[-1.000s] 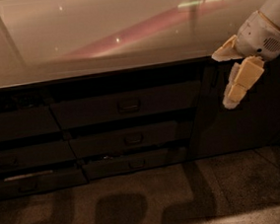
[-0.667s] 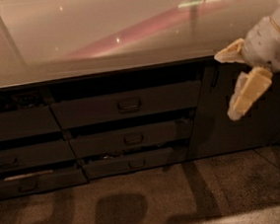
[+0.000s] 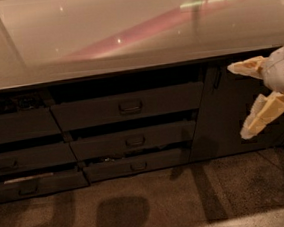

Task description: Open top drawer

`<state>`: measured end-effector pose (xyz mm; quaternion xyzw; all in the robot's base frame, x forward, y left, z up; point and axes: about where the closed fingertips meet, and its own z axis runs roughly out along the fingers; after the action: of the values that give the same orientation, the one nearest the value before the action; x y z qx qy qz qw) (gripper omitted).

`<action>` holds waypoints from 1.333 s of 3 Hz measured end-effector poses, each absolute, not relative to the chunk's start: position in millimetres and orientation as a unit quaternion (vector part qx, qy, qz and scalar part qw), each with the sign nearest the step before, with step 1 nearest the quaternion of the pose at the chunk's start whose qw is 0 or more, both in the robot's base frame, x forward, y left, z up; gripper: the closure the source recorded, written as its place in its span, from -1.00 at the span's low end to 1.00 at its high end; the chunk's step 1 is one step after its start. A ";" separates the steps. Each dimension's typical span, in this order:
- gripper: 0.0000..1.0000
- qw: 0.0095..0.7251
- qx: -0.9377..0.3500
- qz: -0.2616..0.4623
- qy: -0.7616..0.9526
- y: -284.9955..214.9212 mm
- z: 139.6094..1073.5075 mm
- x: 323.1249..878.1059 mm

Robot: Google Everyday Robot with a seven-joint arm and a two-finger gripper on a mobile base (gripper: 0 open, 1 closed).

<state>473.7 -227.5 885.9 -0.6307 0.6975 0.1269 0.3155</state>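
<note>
The top drawer (image 3: 126,106) is the widest dark grey front in the middle stack, just below the counter edge, with a small loop handle (image 3: 130,107) at its centre. It looks pushed in or nearly so. My gripper (image 3: 240,101) hangs at the right edge of the camera view, in front of the tall cabinet door, well to the right of the handle and apart from it. Its two cream fingers are spread wide, one pointing left, one pointing down-left, with nothing between them.
Two shallower drawers (image 3: 134,140) sit below the top one, and a further stack of drawers (image 3: 23,157) stands to the left. A glossy pale countertop (image 3: 124,32) overhangs everything. A tall cabinet door (image 3: 222,113) with a vertical handle is on the right. Speckled floor (image 3: 151,205) lies in front.
My gripper has shifted right and slightly down, away from the drawers, and its fingers are still spread wide. The drawers have not moved.
</note>
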 end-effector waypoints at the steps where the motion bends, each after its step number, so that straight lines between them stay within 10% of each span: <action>1: -1.00 0.315 -0.631 0.127 0.698 -227.2 885.7 474.0; 4: -1.00 0.241 -0.594 0.210 0.738 -214.5 811.0 557.3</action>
<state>557.3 -214.5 811.0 -0.5945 0.7378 0.2104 0.2408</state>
